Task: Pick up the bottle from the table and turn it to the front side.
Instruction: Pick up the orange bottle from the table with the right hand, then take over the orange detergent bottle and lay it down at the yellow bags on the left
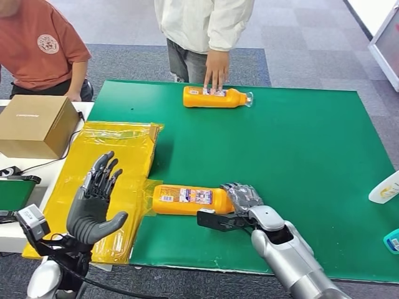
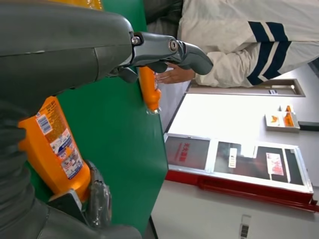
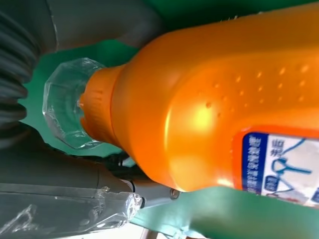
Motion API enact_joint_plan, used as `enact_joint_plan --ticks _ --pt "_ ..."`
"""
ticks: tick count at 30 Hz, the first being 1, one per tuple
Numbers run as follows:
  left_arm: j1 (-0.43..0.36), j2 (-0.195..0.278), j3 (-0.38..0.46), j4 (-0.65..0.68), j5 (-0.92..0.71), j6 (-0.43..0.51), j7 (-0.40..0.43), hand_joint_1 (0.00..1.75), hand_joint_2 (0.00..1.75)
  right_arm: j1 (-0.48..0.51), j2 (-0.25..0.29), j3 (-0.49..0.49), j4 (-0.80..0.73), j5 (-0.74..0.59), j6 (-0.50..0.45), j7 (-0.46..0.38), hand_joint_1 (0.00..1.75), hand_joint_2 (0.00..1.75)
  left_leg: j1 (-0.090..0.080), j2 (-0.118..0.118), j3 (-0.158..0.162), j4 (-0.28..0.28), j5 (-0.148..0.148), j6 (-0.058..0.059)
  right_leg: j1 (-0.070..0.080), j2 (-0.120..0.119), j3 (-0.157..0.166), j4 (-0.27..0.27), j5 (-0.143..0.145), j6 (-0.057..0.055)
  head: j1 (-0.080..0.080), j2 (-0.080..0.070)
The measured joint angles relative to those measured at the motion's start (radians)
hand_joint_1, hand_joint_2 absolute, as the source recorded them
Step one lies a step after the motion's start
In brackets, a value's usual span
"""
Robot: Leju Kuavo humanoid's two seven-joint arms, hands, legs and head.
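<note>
An orange bottle with a printed label lies on its side on the green mat, near the front edge. Its clear cap points toward my right hand. That hand reaches around the neck, fingers over it and the thumb stretched out along the mat, a strip of green showing between thumb and bottle. The right wrist view has the bottle close up between thumb and fingers. My left hand is raised, open and empty, over the yellow bags. The left wrist view catches the bottle past my left hand.
A second orange bottle lies at the mat's far edge under a person's hand. Yellow plastic bags cover the mat's left side, with a cardboard box beyond them. A white bottle lies at the right edge.
</note>
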Motion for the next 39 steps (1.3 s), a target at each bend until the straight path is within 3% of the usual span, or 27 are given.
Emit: enact_joint_plan --ticks 12,15,21,30,39 --pt "-0.009 0.0 0.002 0.009 0.02 0.003 0.007 0.0 1.75 -0.011 0.0 0.0 0.016 -0.09 -0.028 -0.011 1.75 1.75 0.0 0.0 -0.001 0.0 0.0 0.0 0.0 0.0 0.004 0.0 0.0 0.0 0.0 0.0" --pt "-0.005 0.0 0.003 0.014 0.007 0.011 0.002 0.0 1.75 0.008 -0.001 -0.034 0.015 -0.213 -0.035 -0.079 1.75 1.75 0.0 0.0 -0.001 0.0 0.0 0.0 0.0 0.0 0.004 0.0 0.0 0.0 0.0 0.0" --pt "0.008 0.002 0.003 0.025 -0.008 0.029 -0.029 0.0 1.75 0.116 -0.002 -0.147 -0.092 -0.601 0.034 -0.25 1.75 1.75 0.0 -0.001 -0.004 0.0 0.0 0.0 0.0 0.0 0.002 0.0 -0.001 0.0 0.0 0.0" --pt "0.021 0.011 0.003 0.025 -0.049 0.078 -0.055 0.0 1.75 0.231 -0.006 -0.247 -0.313 -0.876 0.056 -0.33 1.75 1.75 0.0 -0.001 -0.005 0.0 -0.001 0.0 0.0 0.0 0.001 0.0 -0.001 0.0 0.0 0.0" --pt "-0.052 0.007 -0.042 0.043 0.049 0.084 -0.026 0.0 1.75 0.267 -0.004 -0.209 -0.474 -0.882 0.012 -0.36 1.75 1.75 0.0 -0.001 -0.006 0.0 0.0 0.0 0.0 0.0 0.0 0.0 -0.001 0.0 0.0 0.0"
